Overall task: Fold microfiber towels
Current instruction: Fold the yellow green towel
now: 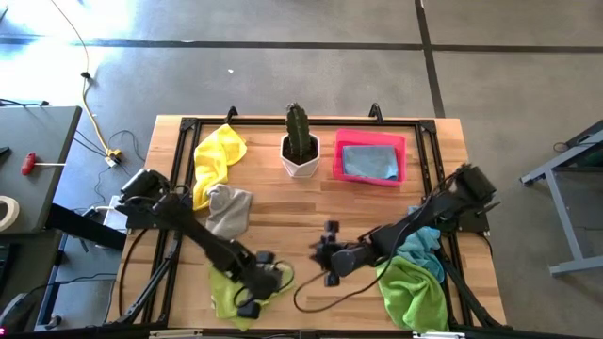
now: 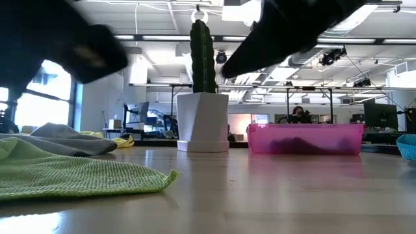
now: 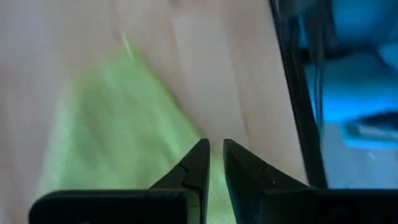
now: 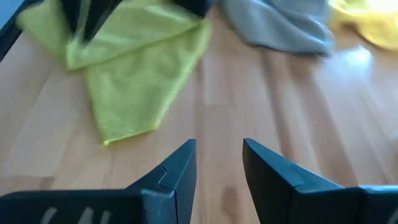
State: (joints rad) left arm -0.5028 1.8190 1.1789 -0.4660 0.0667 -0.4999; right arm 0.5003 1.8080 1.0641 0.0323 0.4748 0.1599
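Two dark robot arms reach over a wooden counter (image 1: 301, 202) strewn with microfiber towels, seen from above. At far left a yellow towel (image 1: 217, 155) lies crumpled near the back edge, touching a grey towel (image 1: 229, 209) bunched just in front of it. Nearer the front, the left gripper (image 1: 267, 279) sits low over a lime green towel (image 1: 231, 292); its fingers are almost together, and the wrist view shows green cloth right at their tips, though whether any fabric is pinched cannot be told. This cloth lies mostly flat with one layer turned over another, so the fold looks begun but not finished.

At centre back stand a potted cactus (image 1: 300, 143) and, beside it, a pink tray (image 1: 369, 158) holding a light blue towel (image 1: 367, 162). The right gripper (image 1: 327, 256) hovers over bare wood in the middle, fingers parted and empty, pointing toward the green cloth. At right a second lime green towel (image 1: 415, 292) and a teal towel (image 1: 422, 243) lie heaped together.

Next, the right gripper would probably need to take a free corner so both arms can carry the edge across evenly.
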